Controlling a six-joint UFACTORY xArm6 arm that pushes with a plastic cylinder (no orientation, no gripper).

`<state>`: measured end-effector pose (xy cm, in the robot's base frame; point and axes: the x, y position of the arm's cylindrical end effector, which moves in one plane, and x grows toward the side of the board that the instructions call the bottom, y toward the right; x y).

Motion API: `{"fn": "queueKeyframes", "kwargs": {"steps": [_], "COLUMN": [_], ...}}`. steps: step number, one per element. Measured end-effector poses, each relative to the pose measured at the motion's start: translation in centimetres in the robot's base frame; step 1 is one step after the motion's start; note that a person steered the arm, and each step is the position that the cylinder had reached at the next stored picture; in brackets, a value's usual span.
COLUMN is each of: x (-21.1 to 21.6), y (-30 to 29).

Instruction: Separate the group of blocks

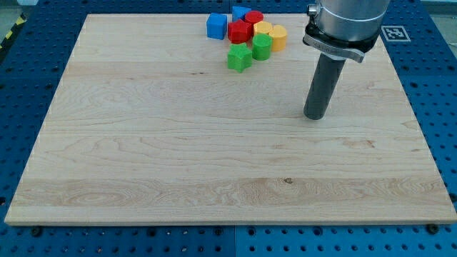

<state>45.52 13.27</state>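
Note:
A tight cluster of blocks sits near the view's top edge of the wooden board [143,143]. It holds a blue cube [216,26], a second blue block [240,12], a red star-like block [240,31], a red cylinder [254,17], a yellow block [263,28], a yellow cylinder [278,37], a green cylinder [261,47] and a green star [239,58]. My tip [314,116] rests on the board below and to the right of the cluster, apart from all blocks. The green cylinder and yellow cylinder are the nearest to it.
The board lies on a blue perforated table [435,107]. A black-and-white marker tag [393,33] sits off the board at the view's top right. The arm's grey body [346,21] hangs over the board's top right part.

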Motion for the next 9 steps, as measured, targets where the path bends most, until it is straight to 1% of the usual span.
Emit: {"fn": "queueKeyframes", "kwargs": {"steps": [1,4,5,6,7,8,9], "x": [-0.5,-13.5,-16.5,-16.8,-20.3,-22.0,-23.3], "y": [0.0,0.0,0.0,0.0,-0.5,-0.5,-2.2]}}
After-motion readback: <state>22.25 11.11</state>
